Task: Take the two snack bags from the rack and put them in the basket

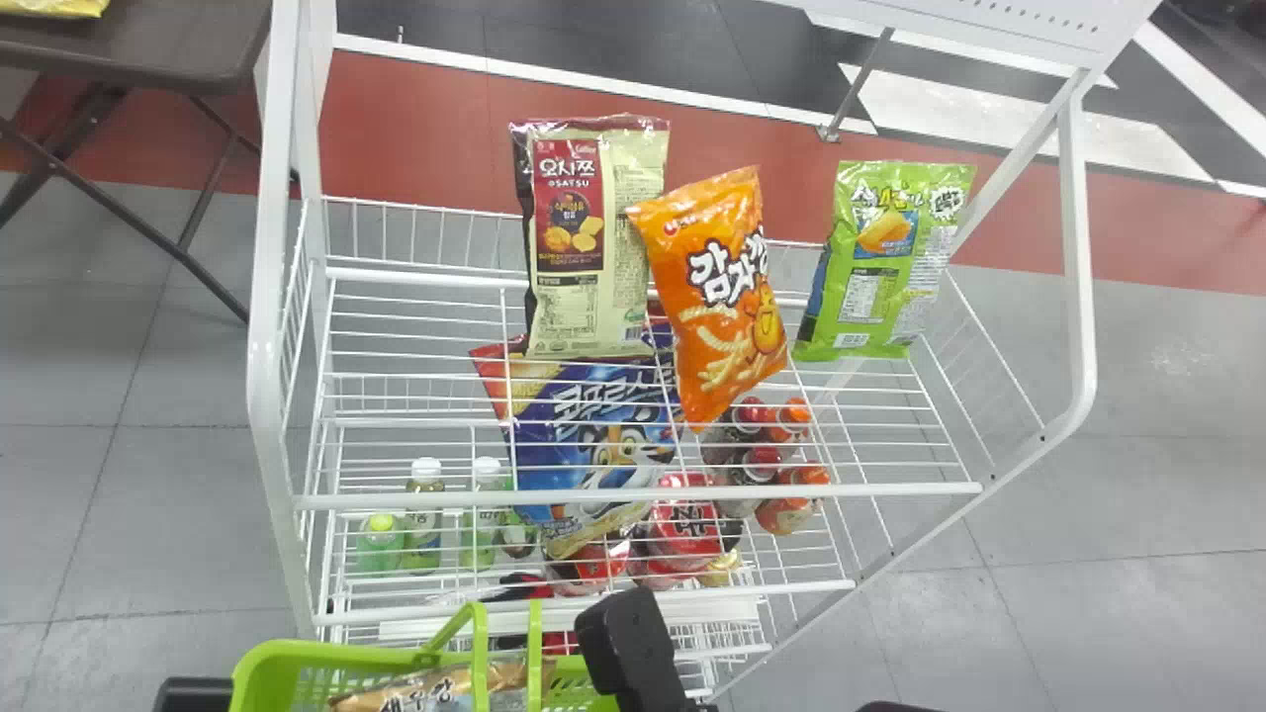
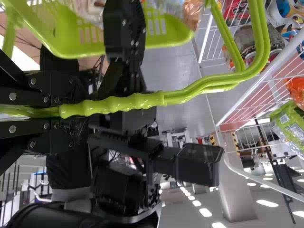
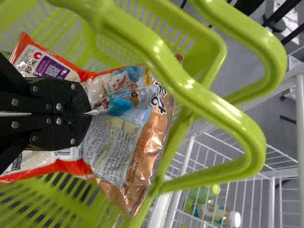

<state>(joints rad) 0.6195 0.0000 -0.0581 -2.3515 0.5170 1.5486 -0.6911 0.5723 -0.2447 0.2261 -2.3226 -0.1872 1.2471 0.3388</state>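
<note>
At the head view's bottom edge, part of my right arm's gripper end [image 1: 633,643] is beside the green basket [image 1: 326,653], and a dark piece of my left gripper's arm [image 1: 193,695] is left of it. My left gripper [image 2: 59,111] is shut on the basket's handle [image 2: 114,103]. In the right wrist view, my right gripper [image 3: 90,114], inside the basket [image 3: 209,52], is shut on the edge of a brown snack bag [image 3: 128,142]. A red-and-white bag [image 3: 73,167] lies under it. On the rack [image 1: 633,491], cream [image 1: 593,237], orange [image 1: 717,297] and green [image 1: 880,262] bags stand upright.
A blue bag [image 1: 593,435], small bottles [image 1: 425,514] and red-lidded containers [image 1: 682,524] are lower in the rack. The rack's white left post [image 1: 267,376] rises close behind the basket. A dark table [image 1: 138,49] stands at the far left.
</note>
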